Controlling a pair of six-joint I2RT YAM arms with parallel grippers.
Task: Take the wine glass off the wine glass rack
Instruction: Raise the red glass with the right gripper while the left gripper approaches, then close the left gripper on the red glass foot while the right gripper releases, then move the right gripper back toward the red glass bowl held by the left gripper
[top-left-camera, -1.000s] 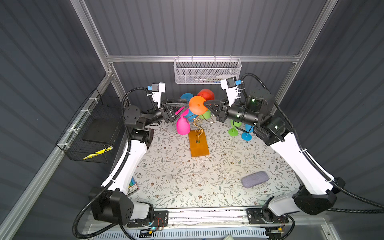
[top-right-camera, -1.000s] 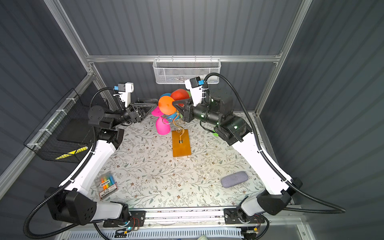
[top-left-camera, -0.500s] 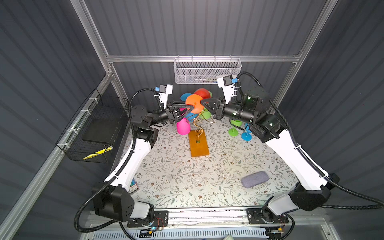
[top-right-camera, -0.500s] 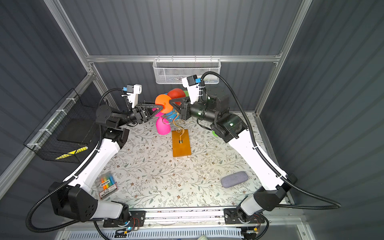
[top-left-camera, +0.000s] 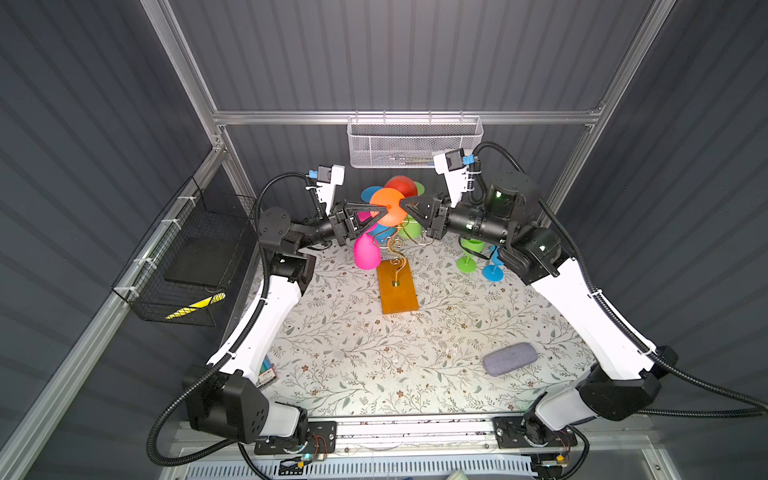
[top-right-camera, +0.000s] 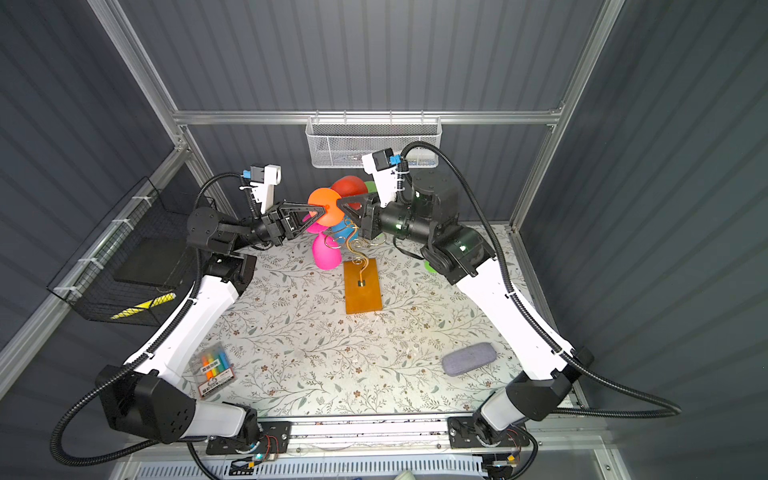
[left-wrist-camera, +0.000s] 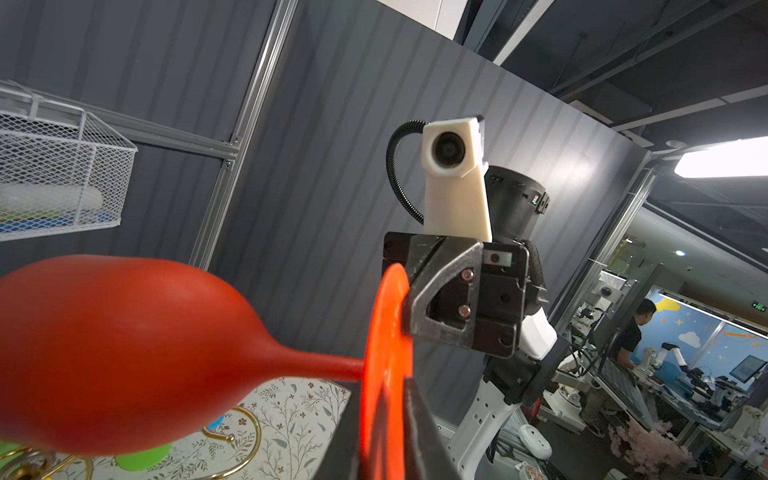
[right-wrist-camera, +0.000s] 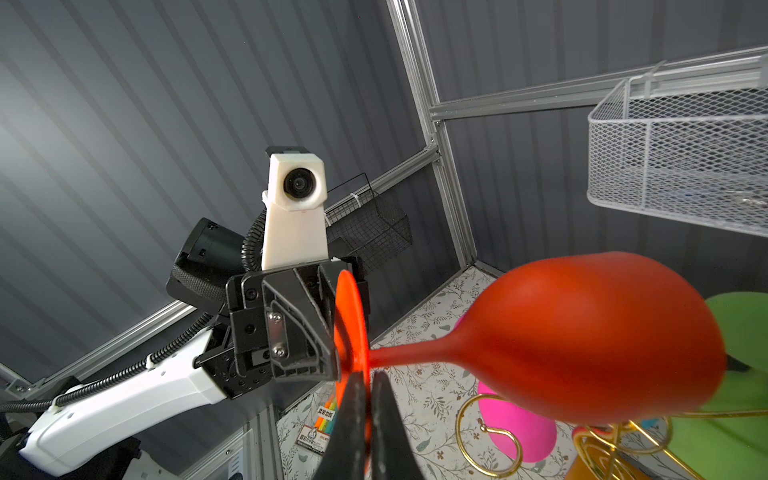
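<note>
Above the wine glass rack (top-left-camera: 397, 286), at the back of the worktop (top-left-camera: 374, 357), the orange-red wine glass (top-left-camera: 392, 217) lies on its side, with its foot facing up at both top views and its bowl toward the back wall. Left gripper (top-left-camera: 385, 209) and right gripper (top-left-camera: 401, 203) meet on the foot from opposite sides, but the top views don't resolve the grip.

Wrist views do. Left wrist: own fingers (left-wrist-camera: 424, 449) pressed onto the foot, seen edge-on, right gripper (left-wrist-camera: 409, 309) clamped on the opposite rim. Right wrist: own fingers (right-wrist-camera: 351, 432) pinching the foot, left gripper (right-wrist-camera: 330, 332) clamped opposite. Stem is clear of the gold loops; bowl-to-rack contact can't be told.

Pink glass (top-left-camera: 366, 254) hangs from the rack. A top view shows a green glass (top-left-camera: 466, 262) and a blue glass (top-left-camera: 493, 272) standing right of the rack. A top view shows the marker pack (top-right-camera: 212, 368) whole beside the left arm.
</note>
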